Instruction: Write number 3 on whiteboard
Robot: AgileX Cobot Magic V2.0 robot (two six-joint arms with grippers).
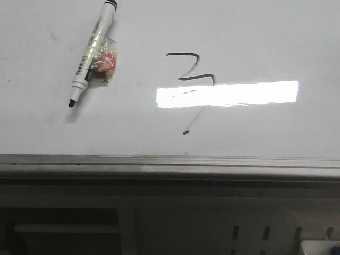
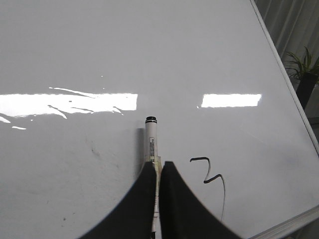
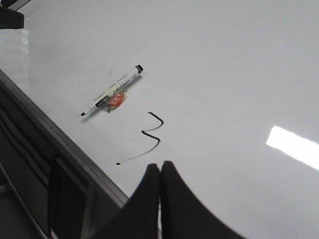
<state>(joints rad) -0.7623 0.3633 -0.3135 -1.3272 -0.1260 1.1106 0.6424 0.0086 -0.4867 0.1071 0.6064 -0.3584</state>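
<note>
The number 3 (image 1: 190,74) sits drawn mid-whiteboard (image 1: 265,32) — writing looks finished. Marker (image 1: 93,50) lies free beside it; left gripper (image 2: 160,167) and right gripper (image 3: 160,169) both pinched closed, empty — withdrawal likely next.

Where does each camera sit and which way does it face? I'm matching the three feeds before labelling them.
Front view: looks forward and down over the whiteboard, showing the number 3 and the marker pen; no arm shows.
Left wrist view: on the left arm, above the pen; the left tool shows with fingers together.
Right wrist view: on the right arm, looking across the board; the right tool shows, shut and empty.
All three share the 3 and the pen.
</note>
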